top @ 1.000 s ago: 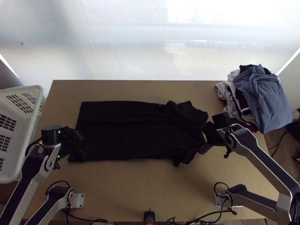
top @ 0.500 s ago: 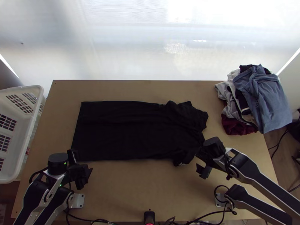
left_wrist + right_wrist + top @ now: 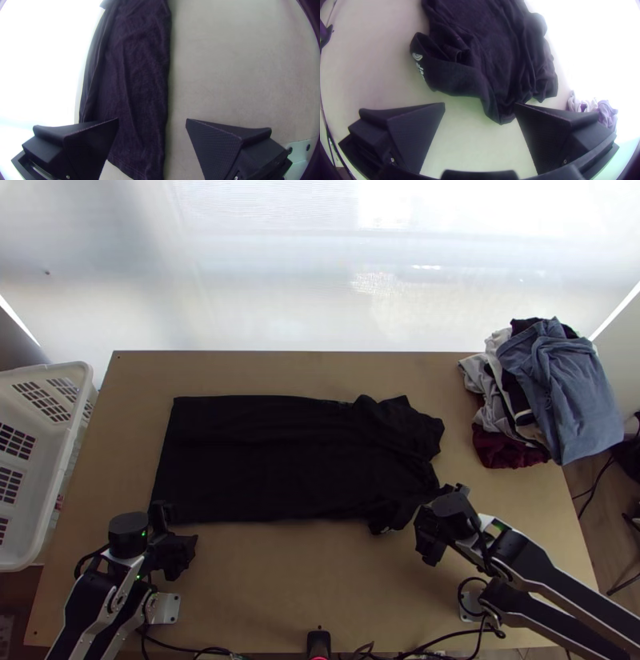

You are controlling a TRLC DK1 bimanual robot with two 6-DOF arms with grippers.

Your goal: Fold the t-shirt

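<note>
The black t-shirt (image 3: pixel 280 456) lies spread lengthwise across the table, its hem end at the left and its sleeves and neck rumpled at the right. By its lower left corner is my left gripper (image 3: pixel 178 532); in the left wrist view the left gripper (image 3: pixel 152 120) stands open above the shirt (image 3: pixel 140 83), holding nothing. My right gripper (image 3: pixel 436 520) is beside the lower sleeve. Seen from the right wrist, the right gripper (image 3: pixel 480 104) is open too, with the bunched sleeve and collar part of the shirt (image 3: pixel 453 76) beyond it.
A pile of clothes (image 3: pixel 560 388), blue on top, lies at the table's back right corner. Left of the table stands a white basket (image 3: pixel 56 460). Bare wood (image 3: pixel 304 572) shows between the shirt and the near edge, where cables and a small black device (image 3: pixel 318 642) are.
The left gripper has drawn back from the shirt's left end toward the near edge. The right gripper has moved nearer and slightly left from the collar end. The shirt looks unmoved.
</note>
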